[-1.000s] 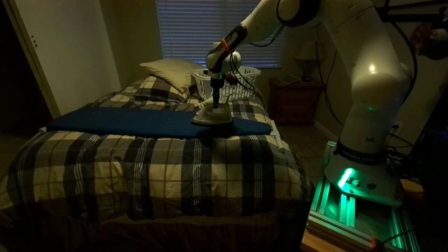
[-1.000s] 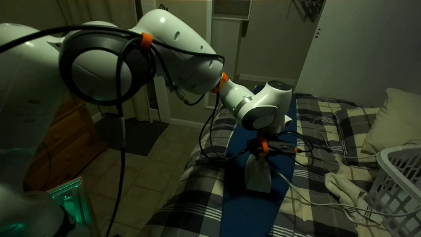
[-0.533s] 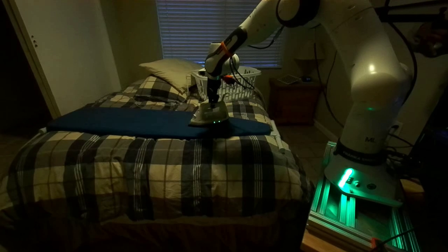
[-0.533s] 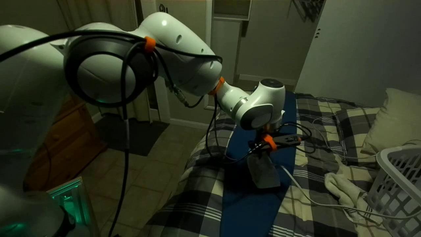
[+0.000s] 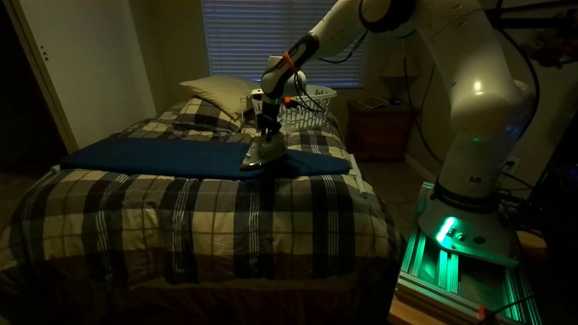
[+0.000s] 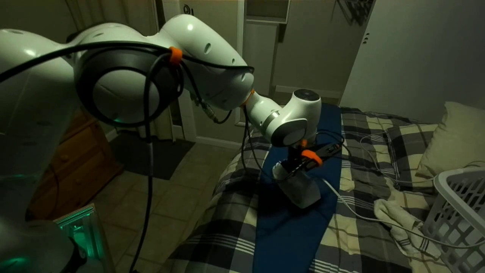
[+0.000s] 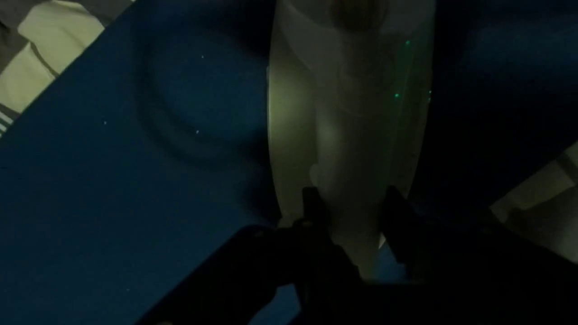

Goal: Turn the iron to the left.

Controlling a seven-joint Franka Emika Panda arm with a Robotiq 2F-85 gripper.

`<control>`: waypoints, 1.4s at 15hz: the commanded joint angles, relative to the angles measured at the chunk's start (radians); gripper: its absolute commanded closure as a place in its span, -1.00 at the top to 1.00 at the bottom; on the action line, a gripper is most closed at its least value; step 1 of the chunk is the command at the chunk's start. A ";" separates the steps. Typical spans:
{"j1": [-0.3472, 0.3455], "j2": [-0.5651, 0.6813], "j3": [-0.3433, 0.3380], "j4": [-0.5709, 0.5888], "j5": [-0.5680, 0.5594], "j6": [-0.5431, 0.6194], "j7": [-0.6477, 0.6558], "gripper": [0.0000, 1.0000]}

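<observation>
The pale grey-white iron (image 5: pixel 264 152) is over the blue ironing board (image 5: pixel 158 155) on the bed. Its narrow tip points left and toward the camera in that exterior view. It also shows in an exterior view (image 6: pixel 303 191), its broad end facing the viewer. My gripper (image 5: pixel 270 132) is above it with the fingers down. In the wrist view the two dark fingers (image 7: pixel 348 203) lie on either side of the iron's handle and are closed on it. The iron's body (image 7: pixel 291 131) fills the upper middle there. Whether its sole lies flat on the board is too dark to tell.
A white cord (image 6: pixel 363 219) runs from beside the iron across the bed toward the white lattice basket (image 6: pixel 458 220). A pale cloth (image 6: pixel 398 222) lies beside the basket. A pale pillow (image 5: pixel 221 88) rests at the bed's head. Black cables hang around the wrist.
The iron has turned in my grip with the wrist. Its tip has swung left and toward the camera in an exterior view. The gripper has shifted a little left there.
</observation>
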 commanded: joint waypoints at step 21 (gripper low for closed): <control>0.013 -0.045 -0.118 -0.030 -0.033 -0.070 -0.581 0.51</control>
